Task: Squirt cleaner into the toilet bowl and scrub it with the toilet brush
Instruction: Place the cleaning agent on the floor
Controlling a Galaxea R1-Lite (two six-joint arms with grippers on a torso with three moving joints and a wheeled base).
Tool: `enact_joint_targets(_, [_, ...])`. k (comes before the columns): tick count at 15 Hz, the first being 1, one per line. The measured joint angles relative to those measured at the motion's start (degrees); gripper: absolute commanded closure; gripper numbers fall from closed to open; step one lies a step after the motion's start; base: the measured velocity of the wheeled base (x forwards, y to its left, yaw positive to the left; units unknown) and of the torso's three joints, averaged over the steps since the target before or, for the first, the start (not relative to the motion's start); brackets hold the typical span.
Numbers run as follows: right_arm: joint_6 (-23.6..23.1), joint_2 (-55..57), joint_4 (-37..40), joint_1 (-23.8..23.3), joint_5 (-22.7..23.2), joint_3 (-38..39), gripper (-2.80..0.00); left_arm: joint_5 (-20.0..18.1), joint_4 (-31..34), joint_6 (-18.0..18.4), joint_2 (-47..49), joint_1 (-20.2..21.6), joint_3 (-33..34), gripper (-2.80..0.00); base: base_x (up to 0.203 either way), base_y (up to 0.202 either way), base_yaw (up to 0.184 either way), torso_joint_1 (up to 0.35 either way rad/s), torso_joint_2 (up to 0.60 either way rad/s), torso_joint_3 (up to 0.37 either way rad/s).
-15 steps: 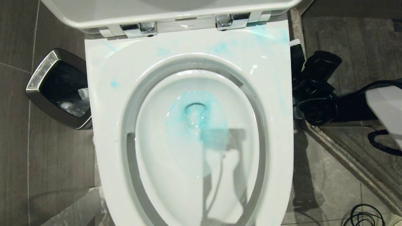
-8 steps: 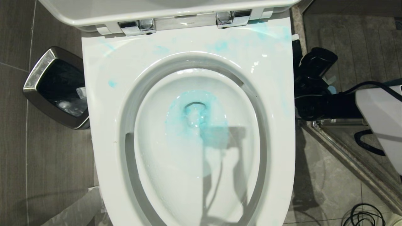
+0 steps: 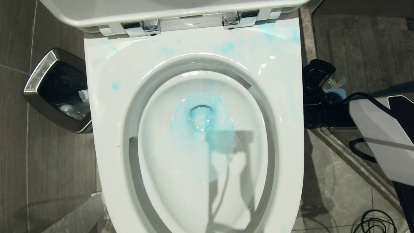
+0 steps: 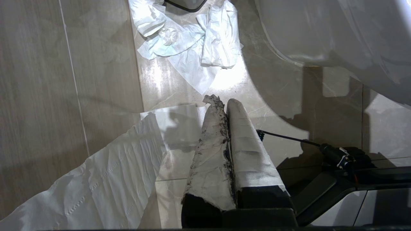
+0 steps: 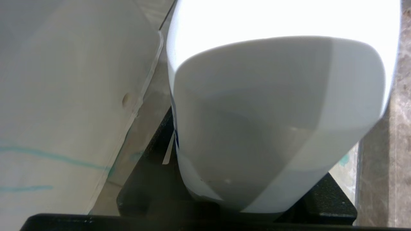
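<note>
The white toilet bowl stands open below me, lid up. Turquoise cleaner pools round the drain, and pale blue smears mark the seat. My right gripper hangs low beside the toilet's right side. In the right wrist view it is shut on a white bottle, next to the toilet's blue-streaked outer wall. A light-blue patch shows behind that gripper; I cannot tell what it is. The toilet brush is not to be made out. My left gripper is shut and empty, parked above the floor.
A square chrome-rimmed bin stands left of the toilet. Crumpled tissue and a long paper strip lie on the floor under the left arm. A metal shower threshold and a coil of black cable are on the right.
My right arm has moved nearer along the toilet's right side, its white forearm further into the head view. The whole picture shifted slightly at first. The left arm is still.
</note>
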Motion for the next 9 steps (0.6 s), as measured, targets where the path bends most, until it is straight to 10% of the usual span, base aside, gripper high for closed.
enact_joint_targets(9, [0.10,3.30,-0.33,0.00,-0.83,-4.93,0.00,-0.02,0.00,-0.01,0.00,0.00,0.00,0.00,0.000,0.000,0.000,0.000,0.00,0.000])
